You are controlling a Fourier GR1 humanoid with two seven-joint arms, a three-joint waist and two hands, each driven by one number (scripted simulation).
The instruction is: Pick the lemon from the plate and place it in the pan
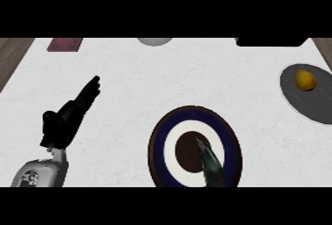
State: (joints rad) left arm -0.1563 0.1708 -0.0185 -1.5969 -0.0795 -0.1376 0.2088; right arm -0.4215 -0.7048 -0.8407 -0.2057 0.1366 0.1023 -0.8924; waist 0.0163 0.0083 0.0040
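The yellow lemon (pixel 306 79) lies on the dark grey plate (pixel 312 105) at the counter's right edge. The pan (pixel 159 143), with a navy rim, a white ring and a brown centre, sits at the lower middle and has nothing resting on it. My right hand (pixel 210 162) is out of view; the pan's handle shows as a slim dark shape rising from the lower edge over the pan, far from the lemon. My left hand (pixel 65 122) rests open at the left, fingers straight and pointing up, apart from everything.
Along the far edge lie a maroon flat object (pixel 65 44), a pale round object (pixel 154 41) and a black object (pixel 271 41). Wooden floor (pixel 9 57) shows beyond the counter's left side.
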